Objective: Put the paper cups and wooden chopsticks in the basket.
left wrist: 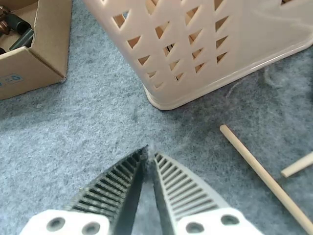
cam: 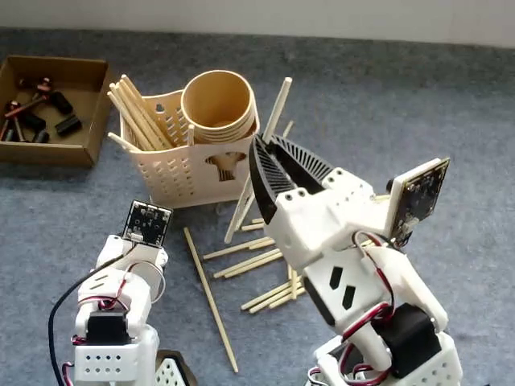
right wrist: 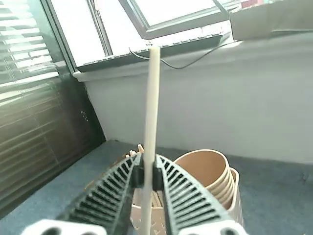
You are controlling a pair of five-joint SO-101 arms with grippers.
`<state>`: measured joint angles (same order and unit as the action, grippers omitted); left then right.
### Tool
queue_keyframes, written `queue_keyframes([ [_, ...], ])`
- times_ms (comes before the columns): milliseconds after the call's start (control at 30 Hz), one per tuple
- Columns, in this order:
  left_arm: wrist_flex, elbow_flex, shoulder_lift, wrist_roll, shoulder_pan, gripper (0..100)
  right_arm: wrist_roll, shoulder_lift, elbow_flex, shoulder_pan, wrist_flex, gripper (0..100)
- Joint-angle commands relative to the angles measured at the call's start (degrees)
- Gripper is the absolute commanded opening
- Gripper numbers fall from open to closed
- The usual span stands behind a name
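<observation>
Wooden chopstick (right wrist: 153, 98) stood near-upright, pinched by right gripper (right wrist: 148, 165) just beside basket (cam: 173, 181); left gripper (left wrist: 149, 155) sat closed, empty, near basket foot.

Cups (cam: 217, 104) in basket (cam: 181, 173), chopsticks (cam: 249, 261) before it

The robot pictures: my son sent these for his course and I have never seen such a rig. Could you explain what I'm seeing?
These are two small white robot arms at a grey felt table. One picture looks down from above; the other two come from cameras on each arm's wrist, looking along its claw. The right claw is shut on a chopstick, held close to the basket. The basket holds stacked paper cups and several chopsticks. Loose chopsticks lie on the table. The left claw is closed and empty, low over the table.
</observation>
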<state>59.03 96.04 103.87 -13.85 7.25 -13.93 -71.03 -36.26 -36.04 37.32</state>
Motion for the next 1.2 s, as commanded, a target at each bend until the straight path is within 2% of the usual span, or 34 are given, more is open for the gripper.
queue_keyframes([
  [0,-1.4,0.6,0.6,-0.4,0.2,1,-0.2,0.0,0.1,-2.8,-8.2,0.4],
  [200,-1.4,0.6,0.6,-0.4,0.2,1,0.6,2.2,-2.9,-5.9,-21.1,0.4],
  [333,-1.4,0.6,0.6,-0.4,0.2,1,6.1,9.5,-3.6,-5.9,-30.4,0.4],
  [700,-1.4,0.6,0.6,-0.4,0.2,1,13.9,29.8,-3.1,-5.8,-53.9,0.4],
  [900,-1.4,0.6,0.6,-0.4,0.2,1,17.3,37.0,-3.1,-5.8,-62.0,0.4],
  [1167,-1.4,0.6,0.6,-0.4,0.2,1,17.8,40.4,-3.6,-5.8,-63.2,0.4],
])
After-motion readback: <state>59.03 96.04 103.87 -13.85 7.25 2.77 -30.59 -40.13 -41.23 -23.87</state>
